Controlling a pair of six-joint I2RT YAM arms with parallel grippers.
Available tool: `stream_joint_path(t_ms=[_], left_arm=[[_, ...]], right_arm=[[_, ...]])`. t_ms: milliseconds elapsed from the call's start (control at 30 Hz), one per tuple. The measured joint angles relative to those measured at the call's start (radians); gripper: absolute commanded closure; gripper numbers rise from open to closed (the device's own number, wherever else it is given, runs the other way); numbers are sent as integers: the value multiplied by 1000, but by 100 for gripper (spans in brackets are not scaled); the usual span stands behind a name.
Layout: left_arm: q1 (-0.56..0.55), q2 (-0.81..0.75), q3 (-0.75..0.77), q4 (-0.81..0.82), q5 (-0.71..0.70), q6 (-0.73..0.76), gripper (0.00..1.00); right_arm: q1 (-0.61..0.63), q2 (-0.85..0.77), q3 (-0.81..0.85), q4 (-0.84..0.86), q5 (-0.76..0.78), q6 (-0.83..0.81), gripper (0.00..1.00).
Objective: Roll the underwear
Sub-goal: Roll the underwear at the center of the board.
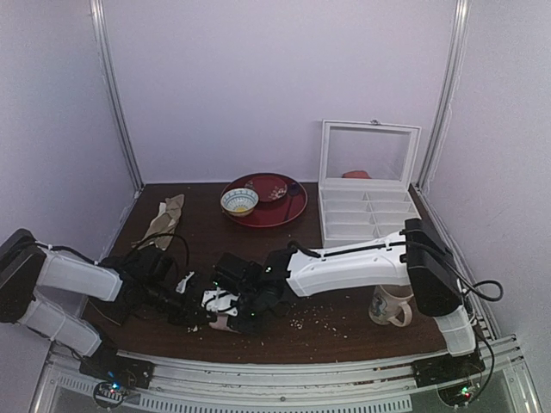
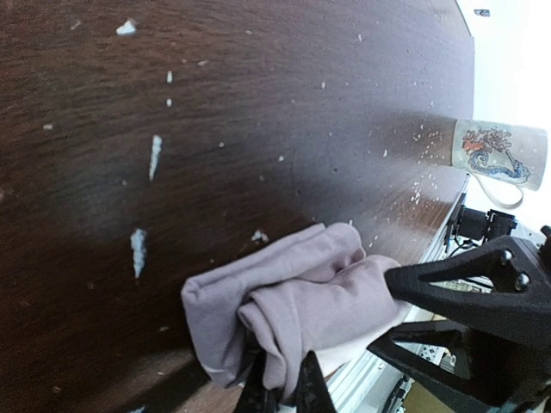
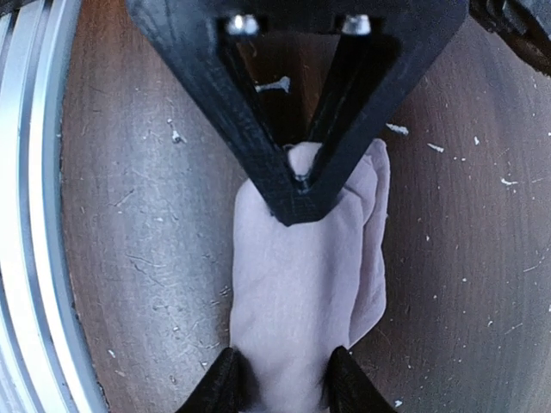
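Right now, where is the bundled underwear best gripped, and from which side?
At either narrow end, from above: the underwear lies flat as a long soft roll, thin enough across for jaws to span. The left pincer pinches one end; the right pincer straddles the other.

Tbl (image 1: 207, 232) w/ underwear (image 3: 293, 284), mug (image 1: 392, 305), plate (image 1: 277, 212)

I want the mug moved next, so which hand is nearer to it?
Right. The right hand holds the underwear on the side toward the mug; the left hand pinches its far side.
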Motion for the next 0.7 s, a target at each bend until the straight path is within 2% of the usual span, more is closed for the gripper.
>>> stream_joint_path(t_ms=[133, 367, 567, 700], left_arm=[[0, 0, 0, 1, 0, 0, 100], [0, 0, 0, 0, 0, 0, 100], [0, -8, 0, -5, -4, -2, 100], [14, -73, 0, -64, -24, -12, 100]], right_arm=[[0, 22, 2, 2, 10, -3, 71], [0, 31, 10, 2, 20, -6, 100], [0, 31, 13, -1, 19, -4, 100], [-3, 37, 16, 21, 4, 17, 100]])
